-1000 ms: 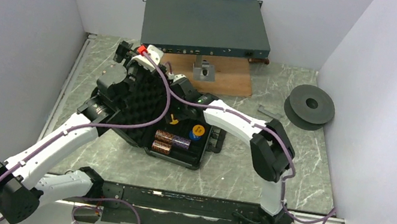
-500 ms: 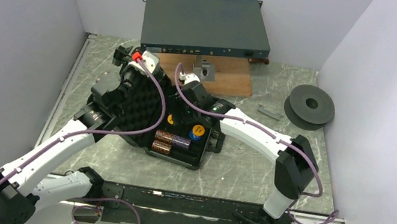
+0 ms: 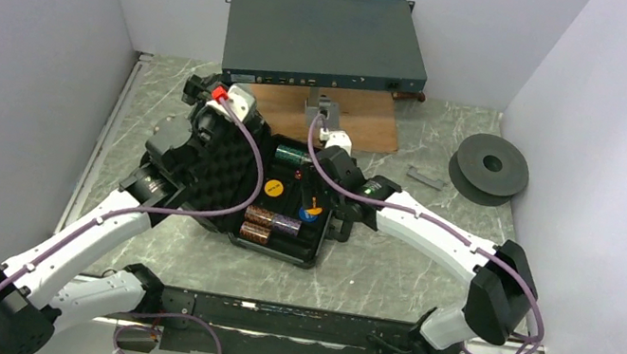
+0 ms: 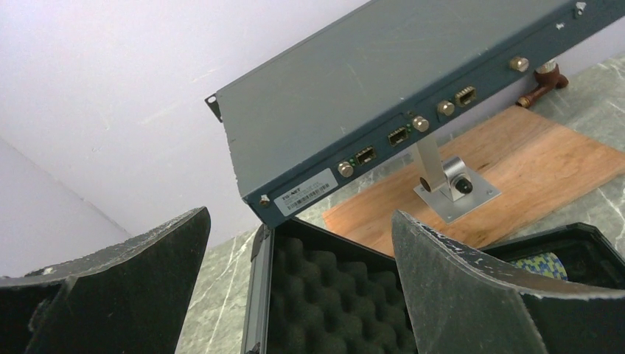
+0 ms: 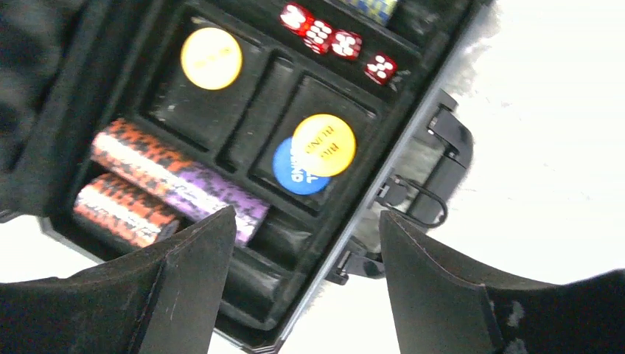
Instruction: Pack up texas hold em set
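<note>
**A:** From above, where do things stand?

**B:** The case (image 3: 322, 236) sits open on the tabletop (image 3: 409, 270), with the lid (image 3: 230, 163) swung out to the left and its foam showing. I can't tell how far back it tilts. The left gripper (image 3: 204, 91) is at the lid's far edge. The right gripper (image 3: 323, 145) is over the far end of the tray. The tray looks filled, so I'd judge the step in hand is closing the lid.

**A:** And the left wrist view?

**B:** The left gripper (image 4: 298, 221) is spread wide and holds nothing. The lid (image 4: 324, 310) shows between its fingers, and the rack unit (image 4: 383, 81) is close behind. To do this well, it should come down over the lid's edge and pinch it squarely. Then it should swing the lid in an arc about the hinge rather than drag it straight, keeping off the rack.

**A:** Right wrist?

**B:** The right gripper (image 5: 307, 214) is also apart and empty, hanging over the tray. The chips (image 5: 177, 188) lie in their troughs and a yellow disc (image 5: 211, 57) has a pocket to itself. Another yellow disc (image 5: 323, 144) lies partly over a blue disc (image 5: 284, 171). The dice (image 5: 318, 33) sit in a row at the far end. That overlapped pair may stand proud, so it's worth a nudge flat first. This arm must also clear the tray before the lid comes over, or it gets caught. The latches (image 5: 413, 199) on the side look free for pressing afterwards.
</note>
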